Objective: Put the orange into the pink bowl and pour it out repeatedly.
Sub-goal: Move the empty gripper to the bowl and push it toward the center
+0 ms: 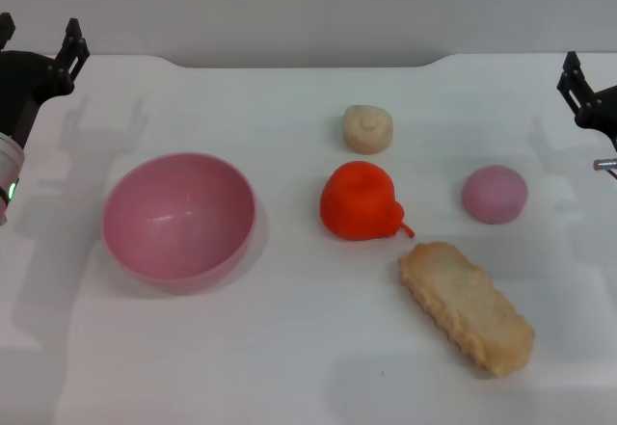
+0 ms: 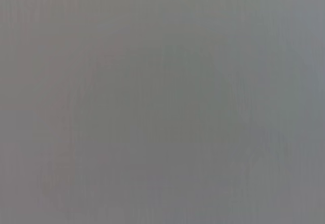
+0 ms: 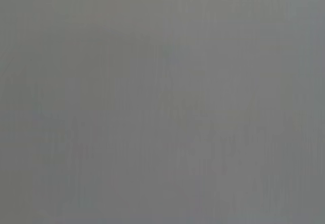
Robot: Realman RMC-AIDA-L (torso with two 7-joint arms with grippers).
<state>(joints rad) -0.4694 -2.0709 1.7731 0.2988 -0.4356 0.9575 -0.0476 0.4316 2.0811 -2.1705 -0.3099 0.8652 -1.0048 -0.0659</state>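
The orange (image 1: 360, 200), a bright red-orange lumpy toy fruit with a small curled tail, lies on the white table (image 1: 289, 348) near the middle of the head view. The pink bowl (image 1: 178, 217) stands upright and empty to its left, about a hand's width away. My left gripper (image 1: 39, 38) is raised at the far left back corner, open and empty, well away from the bowl. My right gripper (image 1: 580, 80) is at the far right edge, partly cut off by the frame, far from the orange. Both wrist views show only plain grey.
A small cream bun (image 1: 367, 128) sits just behind the orange. A mauve-pink ball (image 1: 494, 194) lies to its right. A long tan biscuit-like toy (image 1: 466, 305) lies in front, right of the orange. The table's back edge meets a grey wall.
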